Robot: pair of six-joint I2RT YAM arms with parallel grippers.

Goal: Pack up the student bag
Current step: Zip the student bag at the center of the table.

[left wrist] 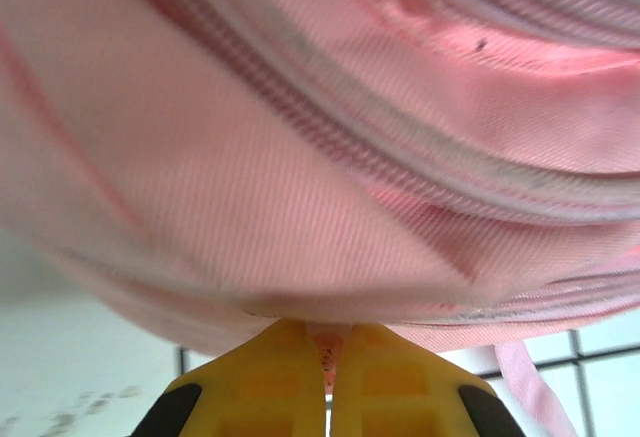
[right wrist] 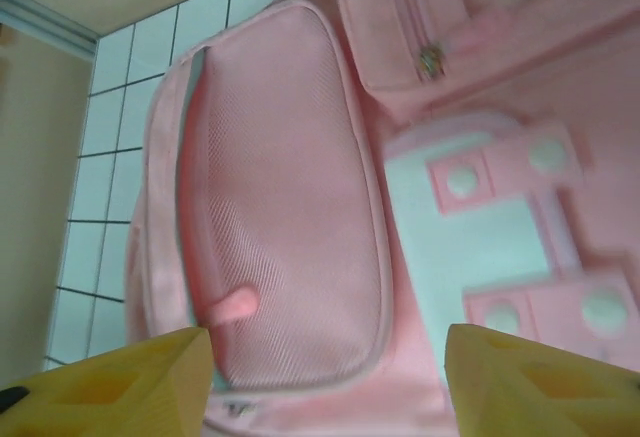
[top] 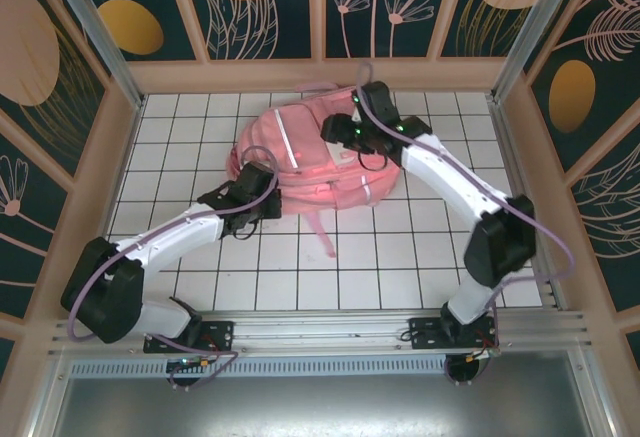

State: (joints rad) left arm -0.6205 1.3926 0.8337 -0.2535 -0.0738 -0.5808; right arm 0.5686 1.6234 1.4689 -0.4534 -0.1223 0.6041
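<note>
Top external, student bag [top: 300, 157], contents hidden, left tool [left wrist: 328, 342] clamped on it, right tool [right wrist: 325, 342] apart.

The yellow-fingered left end effector [left wrist: 328, 349] was pinched shut on the large pink fabric student bag [left wrist: 300, 157]; the right end effector [right wrist: 328, 362] hung with jaws spread wide.

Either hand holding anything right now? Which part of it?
Left hand is shut on the student bag, pinching a fold of fabric at its near-left edge. Right hand is open above the bag, holding nothing.
</note>
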